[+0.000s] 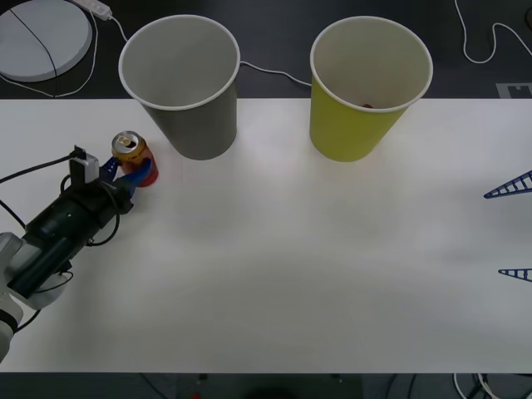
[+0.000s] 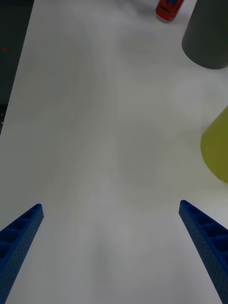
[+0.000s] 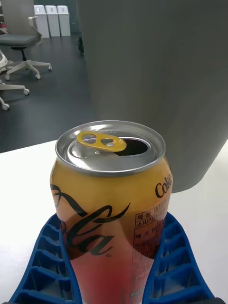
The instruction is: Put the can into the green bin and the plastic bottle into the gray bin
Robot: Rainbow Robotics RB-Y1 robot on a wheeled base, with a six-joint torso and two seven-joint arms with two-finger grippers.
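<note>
The red-orange can stands upright on the white table, left of the gray bin. My left gripper is shut on the can, its blue fingers bent around the lower body. The left wrist view has the can close up, pull-tab top open, between the fingers, with the gray bin just behind. The green bin stands to the right of the gray one, something small and dark red inside. My right gripper hangs open at the table's right edge. The plastic bottle is out of view.
A white round device with cables lies on the dark surface behind the table's back left. Another white cable loops at the back right. From the right wrist, the can, gray bin and green bin lie beyond bare table.
</note>
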